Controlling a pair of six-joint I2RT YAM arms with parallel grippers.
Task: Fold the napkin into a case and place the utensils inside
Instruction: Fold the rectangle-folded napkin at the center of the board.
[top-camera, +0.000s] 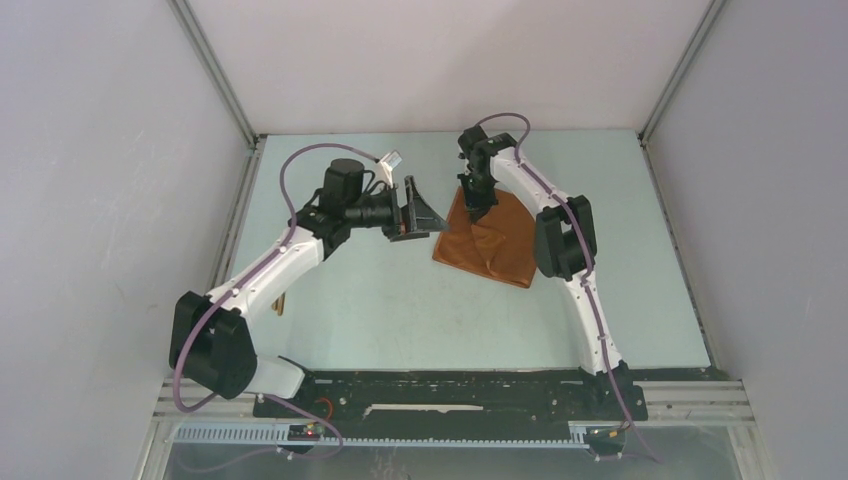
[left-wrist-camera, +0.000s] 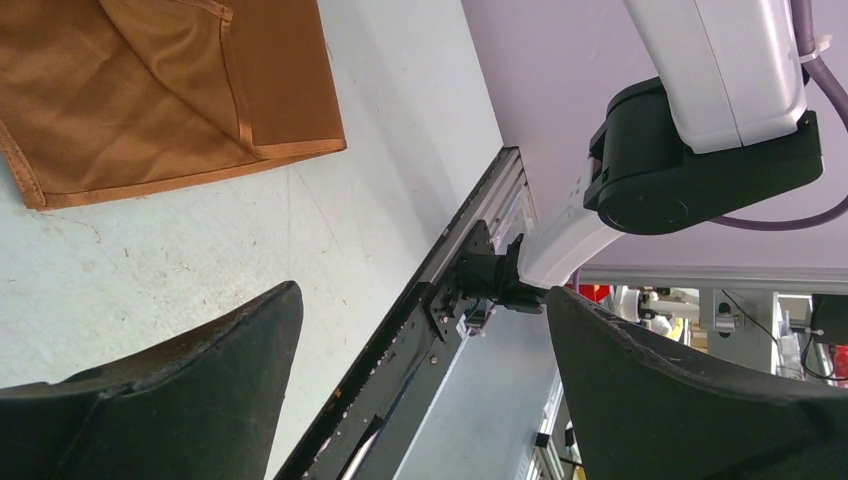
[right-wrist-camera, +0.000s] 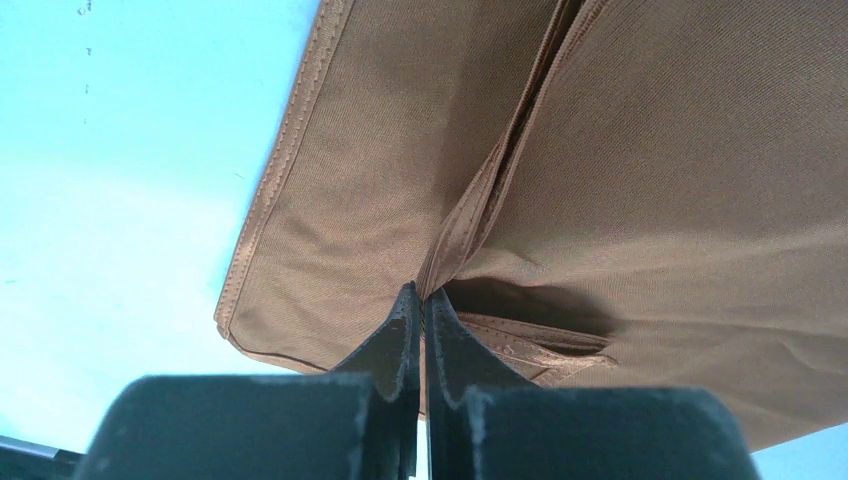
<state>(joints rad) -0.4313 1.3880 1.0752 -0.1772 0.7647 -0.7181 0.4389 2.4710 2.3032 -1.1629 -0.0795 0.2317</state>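
Note:
The rust-orange napkin (top-camera: 492, 243) lies partly folded on the table's far middle, with a crease down its centre. My right gripper (top-camera: 479, 207) stands over its far edge. In the right wrist view its jaws (right-wrist-camera: 421, 296) are shut, pinching a hemmed fold of the napkin (right-wrist-camera: 640, 180) that rises from the tips. My left gripper (top-camera: 417, 212) hovers turned sideways just left of the napkin, open with nothing between its fingers (left-wrist-camera: 422, 290). The napkin's corner (left-wrist-camera: 150, 90) shows in the left wrist view. A slim light-brown utensil (top-camera: 282, 301) pokes out beside the left arm, mostly hidden.
Grey walls enclose the pale table (top-camera: 400, 310) on three sides. The black base rail (top-camera: 450, 392) runs along the near edge. The right arm's white link and black joint (left-wrist-camera: 700, 110) fill the upper right of the left wrist view.

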